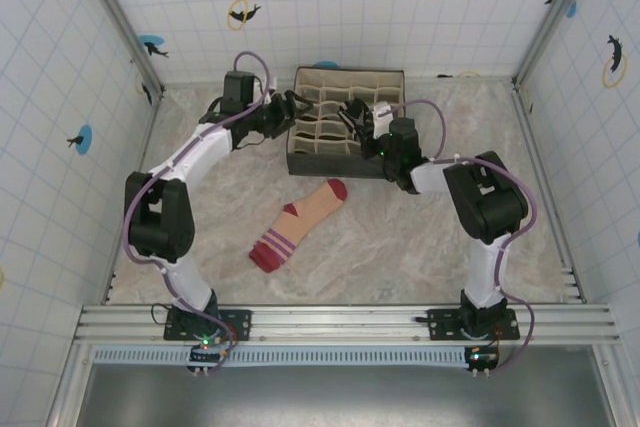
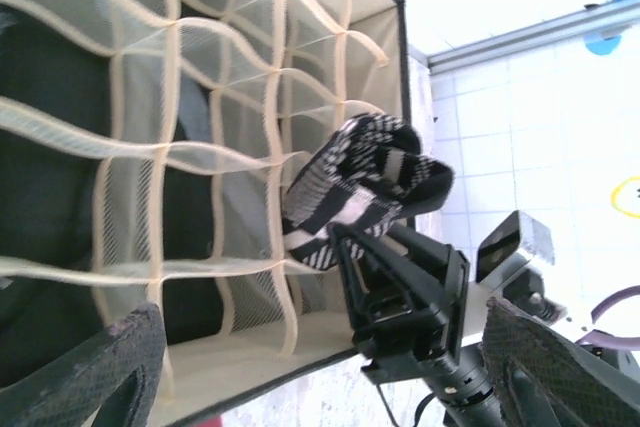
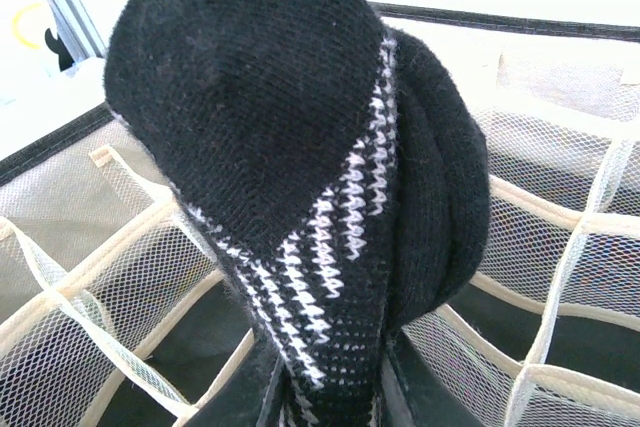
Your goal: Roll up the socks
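While left gripper agape, right fingers around sock

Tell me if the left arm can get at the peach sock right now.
Probably yes. The peach sock lies flat on bare table, nothing on it, and the left fingers stand open and empty beside the organizer; the path between looks free.

Black-and-white sock; peach-and-maroon sock

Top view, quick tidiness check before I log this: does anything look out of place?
Yes: the peach sock lies flat and unrolled, diagonally on the table, outside the organizer. The black-and-white sock is bundled in the right gripper over the organizer's cells.
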`<action>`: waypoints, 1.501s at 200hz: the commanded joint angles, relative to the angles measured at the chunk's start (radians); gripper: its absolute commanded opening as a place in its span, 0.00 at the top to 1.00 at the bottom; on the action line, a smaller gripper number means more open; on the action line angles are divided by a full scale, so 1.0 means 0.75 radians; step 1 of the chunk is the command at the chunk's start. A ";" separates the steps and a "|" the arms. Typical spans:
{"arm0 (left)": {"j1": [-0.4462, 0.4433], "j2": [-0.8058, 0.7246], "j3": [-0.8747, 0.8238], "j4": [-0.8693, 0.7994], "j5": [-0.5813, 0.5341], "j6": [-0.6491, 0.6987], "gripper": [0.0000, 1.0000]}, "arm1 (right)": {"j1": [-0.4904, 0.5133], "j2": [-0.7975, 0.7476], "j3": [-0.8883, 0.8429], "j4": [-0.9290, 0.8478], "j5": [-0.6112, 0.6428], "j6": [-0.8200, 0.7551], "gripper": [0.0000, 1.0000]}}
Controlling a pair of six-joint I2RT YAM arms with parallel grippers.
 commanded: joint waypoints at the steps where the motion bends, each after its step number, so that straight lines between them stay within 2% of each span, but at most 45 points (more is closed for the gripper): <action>1: -0.029 0.087 0.072 0.040 0.061 -0.019 0.14 | -0.010 0.042 -0.003 0.018 -0.025 -0.025 0.90; 61: -0.102 0.312 0.270 0.089 0.018 0.051 0.03 | -0.013 0.046 -0.015 0.002 -0.046 -0.075 0.90; 135: -0.160 0.516 0.494 0.149 0.046 0.041 0.03 | -0.014 0.048 -0.024 -0.020 -0.057 -0.135 0.90; 170: -0.159 0.567 0.537 0.151 0.034 0.036 0.03 | -0.014 0.050 -0.034 -0.016 -0.060 -0.152 0.89; 177: -0.206 0.578 0.544 0.152 0.032 0.038 0.03 | -0.012 0.049 -0.036 -0.015 -0.059 -0.155 0.89; 256: -0.256 0.630 0.581 0.151 0.042 0.025 0.03 | -0.014 0.058 -0.028 -0.018 -0.059 -0.175 0.90; 300: -0.269 0.652 0.589 0.123 0.028 0.028 0.10 | -0.010 0.052 -0.023 -0.007 -0.044 -0.186 0.89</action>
